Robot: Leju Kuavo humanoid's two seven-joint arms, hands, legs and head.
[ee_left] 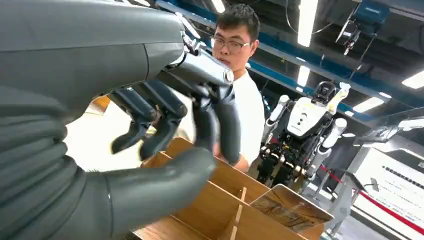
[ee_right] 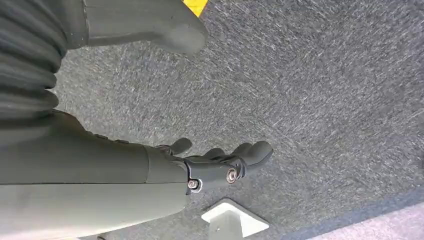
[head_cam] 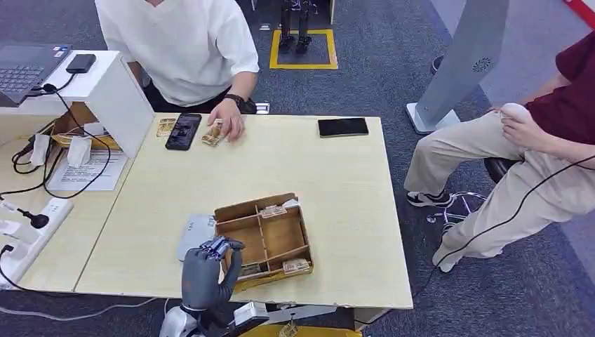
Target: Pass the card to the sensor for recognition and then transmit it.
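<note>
Left hand point(head_cam: 205, 270) hovers at the wooden tray's point(head_cam: 226, 211) near-left corner, fingers apart and curled, holding nothing. Cards point(head_cam: 296, 265) lean in the narrow slots along the tray's near and far sides. Grey sensor point(head_cam: 191, 232) touches the tray's left side. Right hand point(ee_right: 220, 162) hangs over carpet, loosely spread, farther off.

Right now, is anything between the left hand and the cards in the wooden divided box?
Nothing visible blocks it. The left hand hovers open at the brown wooden divided box's near-left corner; cards lean in its compartments, uncovered. Only the thin wooden dividers separate them.
</note>
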